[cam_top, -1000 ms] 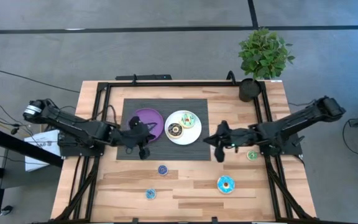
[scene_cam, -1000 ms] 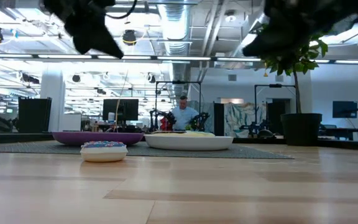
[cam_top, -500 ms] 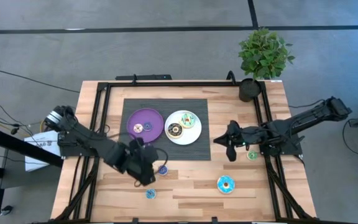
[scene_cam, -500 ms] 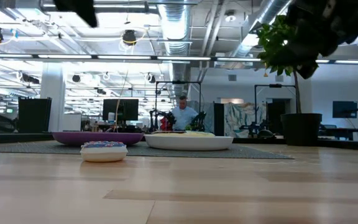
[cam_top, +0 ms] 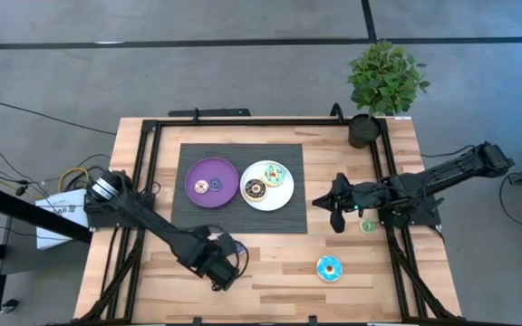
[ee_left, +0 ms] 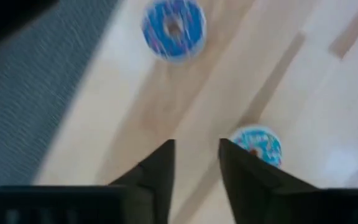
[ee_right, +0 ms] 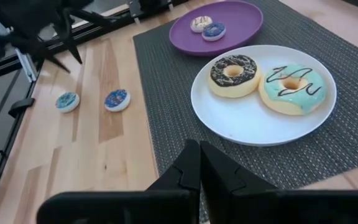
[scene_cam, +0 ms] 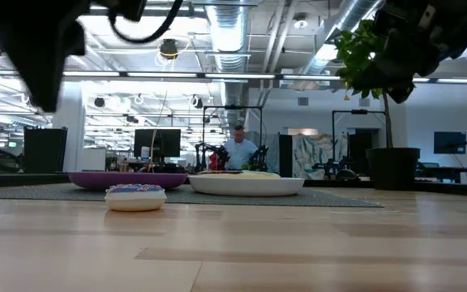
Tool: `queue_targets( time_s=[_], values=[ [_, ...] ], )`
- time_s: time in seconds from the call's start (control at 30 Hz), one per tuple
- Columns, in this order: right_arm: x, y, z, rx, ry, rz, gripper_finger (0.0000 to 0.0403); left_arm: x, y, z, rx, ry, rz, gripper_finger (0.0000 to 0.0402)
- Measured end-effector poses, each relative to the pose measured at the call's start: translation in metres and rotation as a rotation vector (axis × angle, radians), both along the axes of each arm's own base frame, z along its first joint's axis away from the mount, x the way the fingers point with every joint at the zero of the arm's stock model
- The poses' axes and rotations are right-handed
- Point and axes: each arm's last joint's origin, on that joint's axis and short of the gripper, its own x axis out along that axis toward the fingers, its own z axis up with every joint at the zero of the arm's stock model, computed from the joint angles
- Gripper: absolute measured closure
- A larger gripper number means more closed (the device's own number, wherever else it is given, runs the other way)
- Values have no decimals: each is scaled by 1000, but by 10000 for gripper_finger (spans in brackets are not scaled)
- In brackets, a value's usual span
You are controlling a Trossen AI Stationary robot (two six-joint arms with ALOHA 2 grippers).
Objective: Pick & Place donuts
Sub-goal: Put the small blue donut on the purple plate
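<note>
My left gripper (cam_top: 222,270) (ee_left: 196,149) hangs open over the near middle of the table. Just past its fingertips a small cyan donut (ee_left: 257,144) lies flat on the wood, and a small blue donut (ee_left: 174,28) lies farther off, by the mat's edge. The purple plate (cam_top: 198,172) carries a cream donut (ee_right: 201,23) and a blue one (ee_right: 214,31). On the white plate (cam_top: 279,199) sit a brown donut (ee_right: 232,73) and a light green one (ee_right: 291,87). My right gripper (cam_top: 333,219) (ee_right: 199,163) is shut, raised right of the mat. A large cyan donut (cam_top: 328,267) and a green one (cam_top: 368,226) lie on the wood.
A dark woven mat (cam_top: 288,154) lies under both plates. A potted plant (cam_top: 383,81) stands at the far right corner. Black frame rails (cam_top: 148,163) run along the table's sides. Bare wood (cam_top: 279,272) spreads between the near donuts. A person (scene_cam: 237,150) sits far behind the table.
My left gripper has swung from the purple plate's near left rim toward the table's near edge, passing the blue donut and nearing the small cyan one. My right gripper has drawn back a little toward the table's right edge, then stayed.
</note>
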Motion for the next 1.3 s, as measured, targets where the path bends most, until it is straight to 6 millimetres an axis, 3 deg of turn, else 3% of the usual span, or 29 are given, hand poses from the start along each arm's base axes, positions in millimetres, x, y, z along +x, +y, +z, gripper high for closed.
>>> queue_targets(
  time_s=[0.13,0.3,0.57,0.87,1.3],
  values=[
    [0,0,1,9,-6,12,403,3,-9,-13,-84,58,59,215],
    [0,2,1,27,-5,30,403,6,-17,-13,-126,-21,147,143],
    [1,3,2,46,-22,39,403,6,-25,-18,-184,-8,302,67],
    [1,3,2,73,-21,28,403,9,-27,-33,-177,20,405,52],
    [1,3,2,87,-21,22,403,15,-36,-62,-195,98,405,61]
  ],
)
